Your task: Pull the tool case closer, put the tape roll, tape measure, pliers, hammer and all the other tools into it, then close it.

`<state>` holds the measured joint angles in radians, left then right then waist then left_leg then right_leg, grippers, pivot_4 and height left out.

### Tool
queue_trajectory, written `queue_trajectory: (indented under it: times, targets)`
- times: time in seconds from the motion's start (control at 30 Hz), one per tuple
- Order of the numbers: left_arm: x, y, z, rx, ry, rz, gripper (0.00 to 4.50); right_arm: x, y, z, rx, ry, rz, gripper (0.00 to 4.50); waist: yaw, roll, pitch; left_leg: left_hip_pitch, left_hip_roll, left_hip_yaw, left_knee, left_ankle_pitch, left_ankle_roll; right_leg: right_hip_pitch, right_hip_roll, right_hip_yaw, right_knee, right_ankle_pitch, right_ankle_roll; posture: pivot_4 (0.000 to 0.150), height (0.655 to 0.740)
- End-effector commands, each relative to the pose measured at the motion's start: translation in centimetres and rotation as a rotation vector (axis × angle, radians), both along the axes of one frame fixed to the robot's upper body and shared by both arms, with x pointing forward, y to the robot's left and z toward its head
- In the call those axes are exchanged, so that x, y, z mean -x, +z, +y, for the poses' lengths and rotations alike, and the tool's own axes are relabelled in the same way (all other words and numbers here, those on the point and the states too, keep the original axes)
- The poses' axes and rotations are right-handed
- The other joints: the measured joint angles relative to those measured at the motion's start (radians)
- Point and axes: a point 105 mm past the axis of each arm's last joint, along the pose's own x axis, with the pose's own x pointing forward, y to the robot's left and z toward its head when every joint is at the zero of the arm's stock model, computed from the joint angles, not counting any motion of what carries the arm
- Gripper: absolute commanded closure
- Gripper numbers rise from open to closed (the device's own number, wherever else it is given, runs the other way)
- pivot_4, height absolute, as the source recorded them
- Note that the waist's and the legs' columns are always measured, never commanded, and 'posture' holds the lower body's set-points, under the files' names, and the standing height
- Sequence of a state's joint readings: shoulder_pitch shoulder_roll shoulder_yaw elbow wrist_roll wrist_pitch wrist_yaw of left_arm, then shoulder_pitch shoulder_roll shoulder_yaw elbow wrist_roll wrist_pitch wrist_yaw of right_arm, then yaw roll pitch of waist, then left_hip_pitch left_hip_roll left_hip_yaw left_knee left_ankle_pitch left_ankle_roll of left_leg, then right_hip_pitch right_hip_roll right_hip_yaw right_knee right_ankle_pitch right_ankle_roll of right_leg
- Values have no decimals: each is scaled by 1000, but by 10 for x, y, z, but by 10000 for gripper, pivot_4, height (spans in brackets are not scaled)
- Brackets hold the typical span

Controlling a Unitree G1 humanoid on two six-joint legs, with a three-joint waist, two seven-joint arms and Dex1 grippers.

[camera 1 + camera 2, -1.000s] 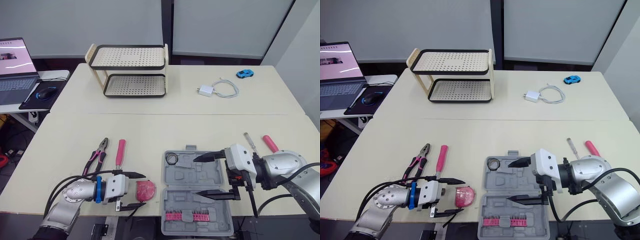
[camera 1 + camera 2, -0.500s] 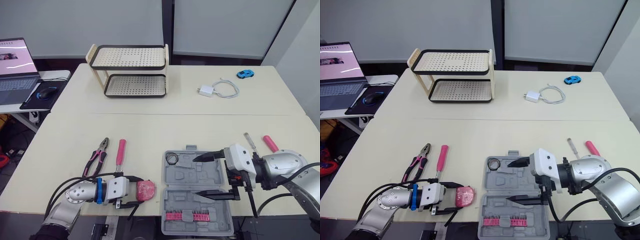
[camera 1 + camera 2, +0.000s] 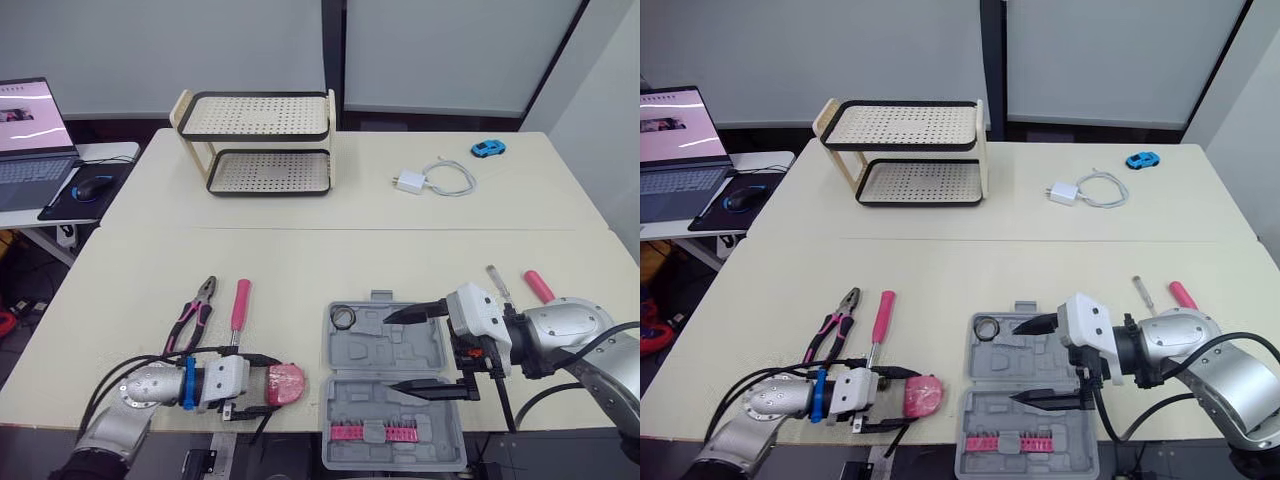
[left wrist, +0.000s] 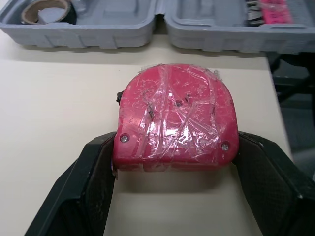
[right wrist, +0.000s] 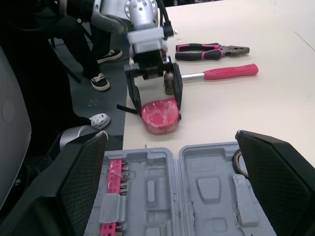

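Note:
The grey tool case lies open near the table's front edge, with the tape roll in its far left corner and pink bits along its near half. To its left, my left gripper is shut on the red tape measure, one finger against each side. The tape measure is tilting up off the table. Beyond it lie the pliers and the pink-handled hammer. My right gripper hangs open over the case. A screwdriver and a pink handle lie at the right.
A two-tier perforated rack stands at the back left. A white charger with its cable and a blue toy car lie at the back right. A laptop sits on a side table to the left.
My left gripper's fingers were wide apart around the tape measure and have come together onto its sides. The right arm has stayed still.

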<state>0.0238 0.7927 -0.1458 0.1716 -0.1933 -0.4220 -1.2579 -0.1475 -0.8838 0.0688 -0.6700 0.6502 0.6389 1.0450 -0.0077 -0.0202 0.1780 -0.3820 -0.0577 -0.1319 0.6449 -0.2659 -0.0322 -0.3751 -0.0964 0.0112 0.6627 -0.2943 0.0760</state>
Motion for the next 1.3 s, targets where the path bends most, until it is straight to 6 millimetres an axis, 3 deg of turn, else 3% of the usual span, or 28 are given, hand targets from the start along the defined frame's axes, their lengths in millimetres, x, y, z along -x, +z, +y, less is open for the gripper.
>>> queue_trajectory:
  times: [0.03, 0.2, 0.33, 0.67, 0.87, 1.17, 1.3]
  targets:
    - [-7, 46, -15, 52, -46, -67, 12882, -2, 7, -11, -8, -59, 46, 0, 4, 0, 0, 0, 0, 0, 0, 0, 0, 0, 0, 0, 0, 0, 0, 1500, 7400]
    - [-12, 77, -43, 127, -84, -115, 12882, -5, 8, -21, -41, -155, 199, 0, 4, 0, 0, 0, -1, 0, 0, 0, 0, 1, 0, 0, -1, 0, 0, 1500, 7400]
    - [-16, 90, -75, 197, -126, -166, 12882, -10, 5, -25, -104, -280, 396, 0, 3, 0, 0, 0, 0, 0, 0, 0, 0, 1, 0, 0, -1, 0, 0, 1500, 7400]
    - [-22, 96, -126, 263, -179, -235, 12882, -10, -1, -32, -170, -446, 727, 0, 4, 0, 0, -1, -1, 1, 0, 0, 0, 1, 0, 1, -1, 0, 0, 1500, 7400]
    - [-24, 96, -153, 298, -216, -262, 12882, -8, 0, -19, -228, -469, 843, 0, 2, -1, 0, -1, -1, 1, 1, 0, 0, 2, 0, 1, -1, 0, 0, 1500, 7400]
    - [-21, 96, -162, 307, -254, -281, 12882, -15, 1, -4, -272, -499, 882, 0, 2, -1, 0, -1, -1, 1, 1, 0, 1, 1, 1, 1, -1, 0, 0, 1500, 7400]
    - [-22, 97, -163, 311, -251, -288, 12882, -12, -2, -1, -244, -488, 885, 13451, 2, -1, 0, -1, -1, 1, 1, 0, 1, 1, 1, 1, -1, 0, 0, 1500, 7400]
